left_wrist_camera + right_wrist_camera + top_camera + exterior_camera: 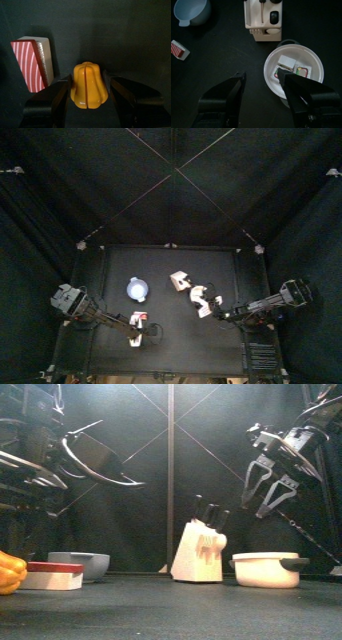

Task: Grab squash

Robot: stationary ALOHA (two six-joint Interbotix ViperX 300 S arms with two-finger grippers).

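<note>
The squash [89, 87], a small yellow-orange lump, lies on the black table between the jaws of my left gripper [89, 81]. The jaws are open and stand close on both of its sides. In the front view the squash [7, 572] rests on the table at the far left edge. In the top view the left gripper [136, 328] is low at the table's front left. My right gripper [263, 75] is open and empty, raised above the table's right side [267, 496], over the rim of a white pot.
A red-and-white striped box [32, 65] stands right beside the squash [54, 574]. A pale blue dish [139, 288] sits behind it. A white knife block [201, 552] stands mid-table. The white pot [270, 61] holds small pieces at the right [267, 570].
</note>
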